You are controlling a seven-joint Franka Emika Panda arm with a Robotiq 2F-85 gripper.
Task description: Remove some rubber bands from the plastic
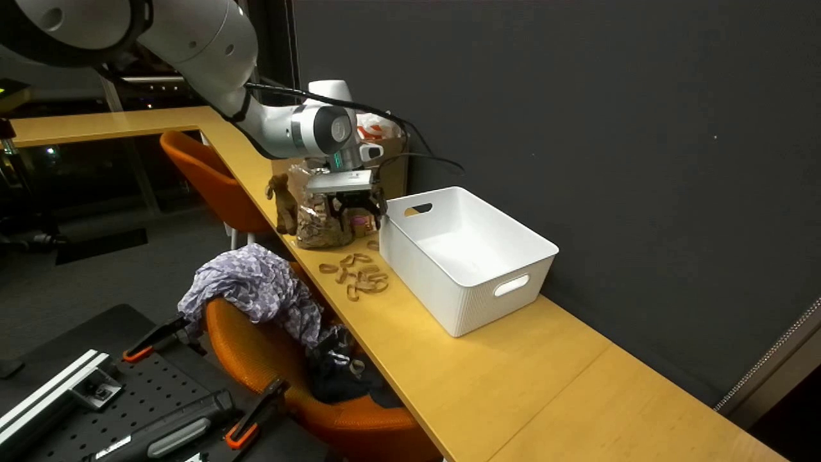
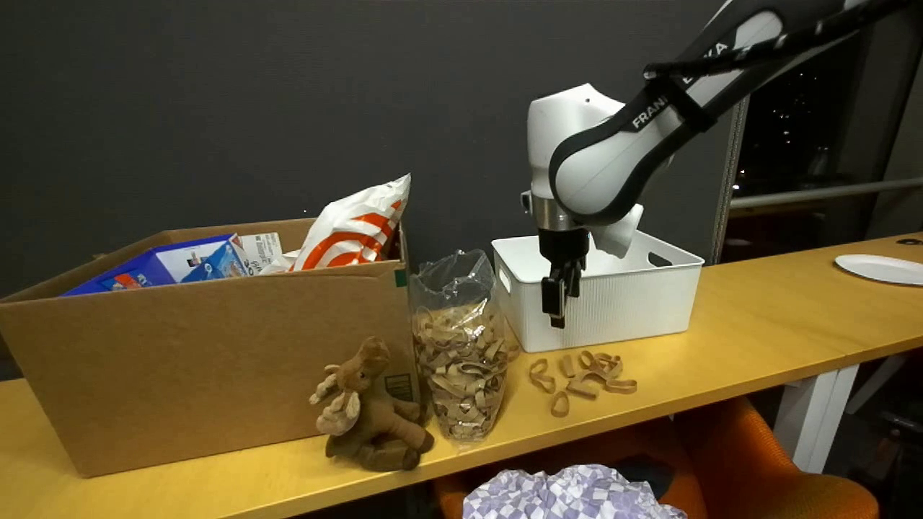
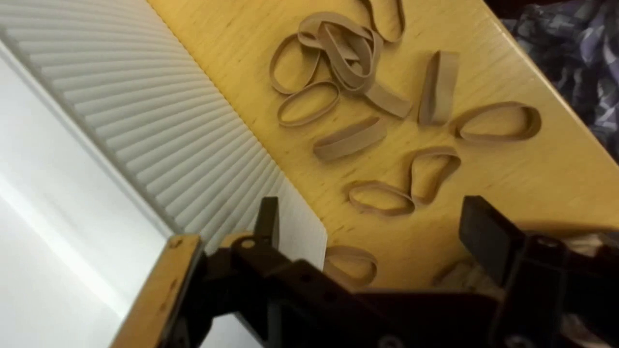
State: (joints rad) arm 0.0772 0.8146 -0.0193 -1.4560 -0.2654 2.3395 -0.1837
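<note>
A plastic bag (image 2: 456, 280) holds rubber bands (image 2: 465, 375); loose bands (image 2: 583, 389) lie nearby.

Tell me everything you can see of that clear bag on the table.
The clear bag looks like thin, shiny, crinkled plastic. Tan rubber bands fill most of it; the top rises loosely above them. It stands upright on the wooden table, near an edge, beside the stuffed moose; an exterior view shows it between the cardboard box and the white bin. Whether box or moose touches it, I cannot tell.
</note>
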